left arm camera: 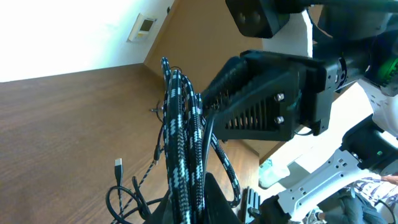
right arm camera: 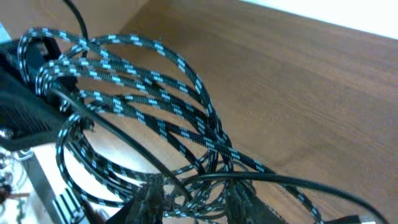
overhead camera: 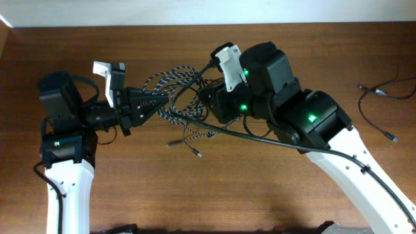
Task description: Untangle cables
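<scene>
The cables are a tangle hanging between my two grippers above the brown table [overhead camera: 292,52]. The black-and-white speckled braided cable [overhead camera: 168,80] loops widely in the right wrist view [right arm camera: 143,81] and runs up from my left jaws in the left wrist view [left arm camera: 180,124]. Thin black cables [left arm camera: 124,199] with a small plug [left arm camera: 118,165] hang beside it. Two plug ends [overhead camera: 174,142] hang above the table. My left gripper [overhead camera: 159,103] [left arm camera: 193,208] is shut on the braided strands. My right gripper [overhead camera: 207,99] [right arm camera: 196,202] is part open around the bundle.
A thicker smooth black cord [overhead camera: 260,138] of the right arm runs over the tangle toward the lower right. A separate thin black cable [overhead camera: 380,104] lies at the table's far right. The right gripper's fingers [left arm camera: 261,106] are close in front of the left wrist camera.
</scene>
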`<state>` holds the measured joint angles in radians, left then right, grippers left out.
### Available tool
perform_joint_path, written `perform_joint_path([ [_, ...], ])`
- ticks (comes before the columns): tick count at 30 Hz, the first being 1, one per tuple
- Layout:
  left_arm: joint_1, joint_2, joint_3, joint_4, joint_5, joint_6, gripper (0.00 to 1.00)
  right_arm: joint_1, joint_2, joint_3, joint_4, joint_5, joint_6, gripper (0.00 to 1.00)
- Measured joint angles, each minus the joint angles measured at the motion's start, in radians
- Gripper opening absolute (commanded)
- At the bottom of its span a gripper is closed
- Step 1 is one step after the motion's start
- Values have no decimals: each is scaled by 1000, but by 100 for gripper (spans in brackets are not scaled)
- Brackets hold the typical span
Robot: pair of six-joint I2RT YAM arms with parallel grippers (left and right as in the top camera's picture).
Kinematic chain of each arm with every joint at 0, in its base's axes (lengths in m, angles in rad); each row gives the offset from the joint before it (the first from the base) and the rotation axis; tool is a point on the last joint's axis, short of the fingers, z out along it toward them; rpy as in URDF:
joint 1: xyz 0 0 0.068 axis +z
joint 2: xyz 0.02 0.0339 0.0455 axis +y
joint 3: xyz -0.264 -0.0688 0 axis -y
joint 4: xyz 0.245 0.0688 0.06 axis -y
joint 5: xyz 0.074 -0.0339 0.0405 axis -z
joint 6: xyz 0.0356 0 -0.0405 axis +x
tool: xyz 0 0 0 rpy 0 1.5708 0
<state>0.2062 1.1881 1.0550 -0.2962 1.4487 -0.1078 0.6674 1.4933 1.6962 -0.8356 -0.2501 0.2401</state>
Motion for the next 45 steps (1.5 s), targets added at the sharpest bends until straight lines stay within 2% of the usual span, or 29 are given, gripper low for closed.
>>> perform_joint_path([
  [4,0,0,0,0,3,3,0,0,0,0,-1,-29,-5,34],
  [9,0,0,0,-14,3,4,0,0,0,0,4,-127,-154,35],
  [15,1,0,0,-64,40,10,0,0,11,0,45,-117,-174,34],
  [18,5,0,0,-66,58,11,1,8,59,0,43,-105,-180,4],
  [19,5,0,0,-67,59,11,5,19,68,0,40,-98,-190,4],
  [22,10,0,0,-67,53,11,6,39,70,0,36,-84,-191,4],
  [24,10,-1,3,-132,-14,11,15,17,42,0,30,-80,-191,4],
  [25,5,-1,6,-212,-114,12,17,0,11,0,31,-87,-192,4],
  [26,0,-1,11,-288,-194,16,32,-28,-51,0,17,-97,-191,4],
  [27,-4,-1,10,-348,-283,14,40,-48,-94,0,10,-95,-191,4],
  [28,-1,0,9,-369,-363,14,43,-81,-170,0,4,-90,-190,4],
  [29,0,0,9,-370,-395,16,41,-85,-200,0,2,-87,-191,4],
  [30,0,0,9,-373,-426,14,15,-85,-221,0,-3,-74,-191,4],
  [31,0,0,9,-373,-445,14,0,-85,-220,0,-7,-61,-191,4],
  [33,0,0,10,-401,-528,14,0,-85,-208,0,-24,-27,-191,4],
  [34,0,0,9,-420,-559,13,10,-85,-208,0,-24,-23,-190,4],
  [35,0,0,9,-419,-538,-1,39,-85,-208,0,-23,-19,-189,4],
  [37,-5,0,9,-415,-410,-2,86,-85,-208,0,0,-19,-187,4],
  [38,-20,0,9,-434,-367,7,99,-85,-207,0,13,-19,-183,4],
  [40,-89,0,9,-466,-310,11,100,-85,-207,0,35,-21,-167,4],
  [43,-182,0,9,-467,-303,-8,99,-85,-195,0,42,-46,-162,4],
  [45,-233,0,9,-468,-427,-141,95,-85,-186,0,50,-93,-161,4],
])
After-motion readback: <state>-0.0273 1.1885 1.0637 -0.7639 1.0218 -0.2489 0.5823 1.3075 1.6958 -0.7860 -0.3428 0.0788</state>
